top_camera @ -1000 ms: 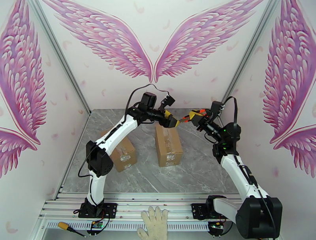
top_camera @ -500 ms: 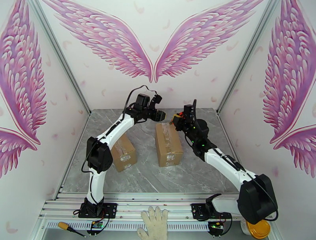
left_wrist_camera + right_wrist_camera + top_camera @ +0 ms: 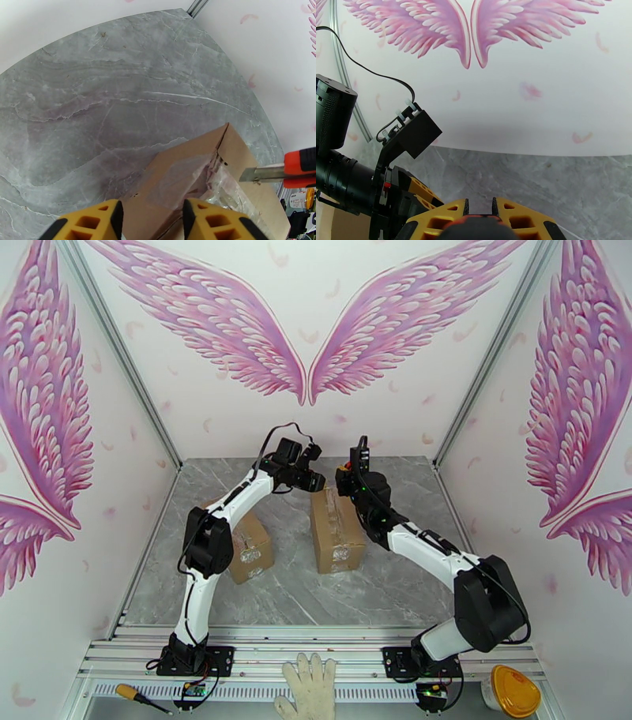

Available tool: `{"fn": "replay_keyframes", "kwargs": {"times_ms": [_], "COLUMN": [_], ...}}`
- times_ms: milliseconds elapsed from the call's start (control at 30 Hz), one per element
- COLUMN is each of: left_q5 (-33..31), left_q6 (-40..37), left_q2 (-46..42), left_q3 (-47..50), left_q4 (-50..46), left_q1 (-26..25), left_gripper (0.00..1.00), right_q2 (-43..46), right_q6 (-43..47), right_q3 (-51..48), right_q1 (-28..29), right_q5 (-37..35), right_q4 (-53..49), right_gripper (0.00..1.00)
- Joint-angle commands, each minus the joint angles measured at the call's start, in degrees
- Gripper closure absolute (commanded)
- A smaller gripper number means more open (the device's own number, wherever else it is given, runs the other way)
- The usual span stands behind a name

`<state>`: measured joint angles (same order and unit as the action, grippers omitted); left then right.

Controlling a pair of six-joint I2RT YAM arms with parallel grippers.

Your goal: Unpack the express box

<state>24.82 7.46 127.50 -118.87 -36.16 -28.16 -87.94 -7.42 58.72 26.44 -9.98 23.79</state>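
Observation:
The express box [image 3: 337, 528] is a taped brown carton lying mid-table; its far end with clear tape shows in the left wrist view [image 3: 189, 185]. My left gripper [image 3: 312, 479] hovers over that far end, open [image 3: 152, 221], its yellow fingers [image 3: 91, 223] straddling the box's edge. My right gripper [image 3: 346, 477] sits just right of it, shut on a red utility knife [image 3: 480, 225]. The knife's blade [image 3: 262, 173] and red handle [image 3: 300, 167] reach in above the box's far right corner.
A second taped carton [image 3: 245, 544] lies left of the first, under the left arm. A white glove [image 3: 310, 686], a screwdriver [image 3: 138, 696] and a yellow-lidded tub [image 3: 512, 690] rest along the near rail. Walls close in behind and at both sides.
The right arm swung left from the right side, bringing the knife to the box's far end. The left gripper dropped lower and drew in over that same end.

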Motion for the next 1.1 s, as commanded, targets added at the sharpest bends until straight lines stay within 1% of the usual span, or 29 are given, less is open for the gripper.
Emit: {"fn": "replay_keyframes", "kwargs": {"times_ms": [0, 167, 500, 933, 1067], "left_q5": [1.1, 3.7, 5.4, 5.0, 4.1], "left_q6": [-0.6, -0.8, -1.7, -1.5, 0.1], "left_q2": [-2.4, -3.1, -0.7, 1.3, 2.1], "left_q3": [-0.1, -0.1, 2.3, 4.3, 4.7], "left_q4": [-0.8, -0.8, -2.3, -3.0, -2.8], "left_q1": [0.5, 0.5, 1.3, 1.6, 2.0], "left_gripper": [0.51, 0.48, 0.48, 0.53, 0.57], "right_q2": [-1.3, -2.9, -5.5, -7.3, -6.7], "right_q6": [0.9, 1.4, 3.8, 4.6, 4.7], "right_q3": [2.8, 3.7, 5.2, 5.0, 4.0], "right_q1": [1.2, 2.2, 2.9, 4.0, 4.9], "right_q5": [-1.6, -2.6, -5.0, -4.8, -6.5], "right_q4": [2.1, 2.0, 2.3, 1.8, 1.2], "right_gripper": [1.0, 1.0, 1.0, 1.0, 1.0]}}
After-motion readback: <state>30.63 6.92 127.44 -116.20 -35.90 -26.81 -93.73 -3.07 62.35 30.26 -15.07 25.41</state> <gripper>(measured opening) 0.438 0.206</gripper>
